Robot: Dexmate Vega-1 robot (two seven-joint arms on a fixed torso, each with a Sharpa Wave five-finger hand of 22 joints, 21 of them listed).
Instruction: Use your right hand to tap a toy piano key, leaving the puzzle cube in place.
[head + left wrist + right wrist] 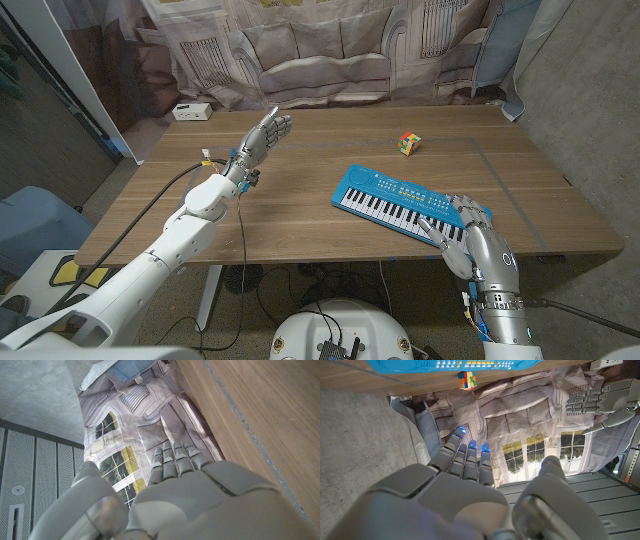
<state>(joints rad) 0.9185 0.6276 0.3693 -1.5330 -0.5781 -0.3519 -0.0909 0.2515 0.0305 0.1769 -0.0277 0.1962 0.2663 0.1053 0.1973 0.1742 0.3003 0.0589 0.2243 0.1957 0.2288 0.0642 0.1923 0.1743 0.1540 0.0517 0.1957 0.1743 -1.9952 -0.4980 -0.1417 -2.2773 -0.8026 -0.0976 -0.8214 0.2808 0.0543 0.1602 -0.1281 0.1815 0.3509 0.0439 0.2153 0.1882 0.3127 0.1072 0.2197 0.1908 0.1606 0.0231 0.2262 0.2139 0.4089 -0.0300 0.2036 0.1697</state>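
Hand, right (470,228): nearest of all, at about five o'clock above the table, over the near right end of the toy piano (405,205); fingers straight and close together, holding nothing, tips well above the white keys. No tip touches a key.
Piano: blue, lying slantwise right of centre, its keys toward the robot.
Risk, several keys: with fingers side by side, a downward tap would likely strike a few keys at once; curling all but one would cure it.
Risk, sliding: the piano looks light and the wood smooth; a slanted press on its end could swing or push it toward one o'clock.
Risk, cube: the puzzle cube (410,143) sits at one o'clock, well apart from the piano's far edge. Only a hard shove of the piano or an overreaching arm would disturb it.
Hand, left (264,135): at eleven o'clock, raised on its edge, fingers extended and slightly apart, empty; far from the piano, so little hazard there.
Surface: wooden table (300,200), plank grain, with a faint taped or scored line near the right side.
Room: a white box (190,111) at the far left corner; behind it a hanging cloth (330,50) printed with buildings; grey concrete wall to the right.
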